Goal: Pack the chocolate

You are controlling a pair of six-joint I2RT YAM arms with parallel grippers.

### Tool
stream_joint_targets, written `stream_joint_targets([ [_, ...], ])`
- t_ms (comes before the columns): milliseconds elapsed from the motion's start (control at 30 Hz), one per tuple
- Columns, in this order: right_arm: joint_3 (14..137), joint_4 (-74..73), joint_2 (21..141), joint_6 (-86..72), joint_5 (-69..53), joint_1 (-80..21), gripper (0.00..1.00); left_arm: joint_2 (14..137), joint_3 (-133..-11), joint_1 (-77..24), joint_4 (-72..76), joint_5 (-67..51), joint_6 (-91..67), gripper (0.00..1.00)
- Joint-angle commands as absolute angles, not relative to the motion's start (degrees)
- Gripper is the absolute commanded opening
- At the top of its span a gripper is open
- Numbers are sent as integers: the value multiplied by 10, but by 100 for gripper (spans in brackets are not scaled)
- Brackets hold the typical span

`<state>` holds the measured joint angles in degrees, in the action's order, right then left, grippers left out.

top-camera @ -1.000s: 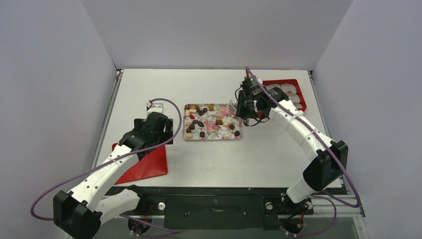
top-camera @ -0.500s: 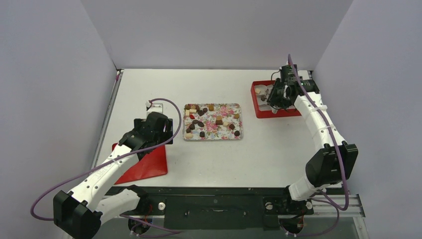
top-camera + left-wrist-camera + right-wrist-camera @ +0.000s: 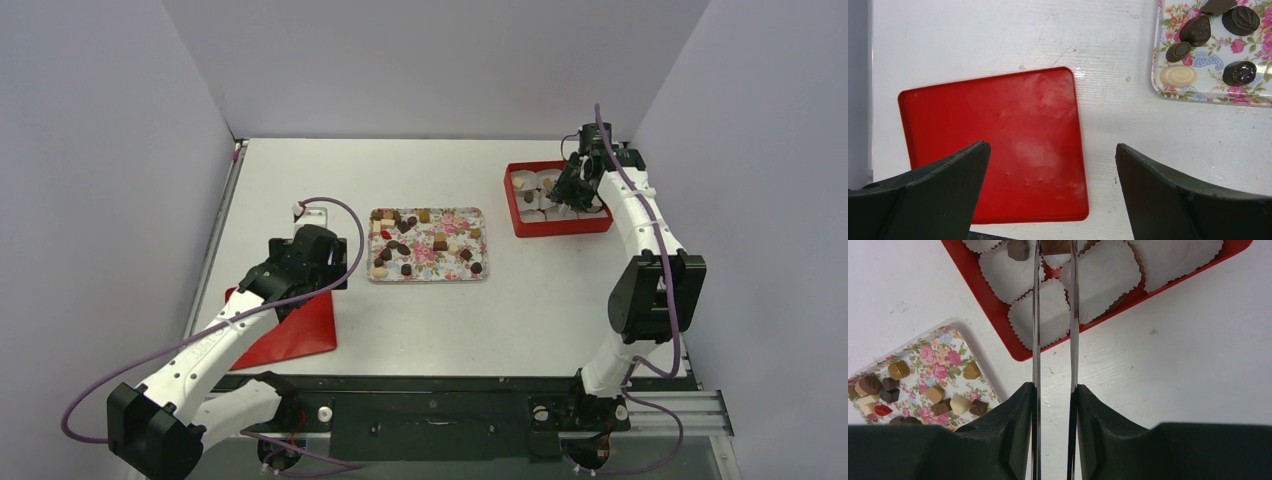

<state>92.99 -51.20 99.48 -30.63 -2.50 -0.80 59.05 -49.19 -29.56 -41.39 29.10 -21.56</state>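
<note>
between the narrowed tips of the right gripper [image 3: 568,192] sat a tan chocolate [image 3: 1055,245], pinched above the paper cups [image 3: 1045,315] of the red box [image 3: 993,315], apparently for dropping in; more chocolates [image 3: 950,405] lay behind it, leftward, on the flowered tray [image 3: 943,360]. the left gripper [image 3: 1051,147] gaped wide, idle over the red lid [image 3: 998,125].

Right claw [image 3: 570,193] fills space over red box [image 3: 560,229]; open table [image 3: 430,320] between box and floral tray [image 3: 440,276].

overhead wide, wrists close, tray [image 3: 445,268] shared

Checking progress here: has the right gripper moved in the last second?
Yes. The right gripper, holding a chocolate, went right from the flowered tray to over the red box.
</note>
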Motion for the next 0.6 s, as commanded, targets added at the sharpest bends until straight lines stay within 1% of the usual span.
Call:
stream_joint_targets([
  [0, 961, -486, 1004, -304, -30, -2, 30, 582, -500, -293, -399, 290, -212, 96],
  [567, 977, -478, 1042, -307, -21, 18, 30, 585, -500, -293, -398, 289, -212, 97],
])
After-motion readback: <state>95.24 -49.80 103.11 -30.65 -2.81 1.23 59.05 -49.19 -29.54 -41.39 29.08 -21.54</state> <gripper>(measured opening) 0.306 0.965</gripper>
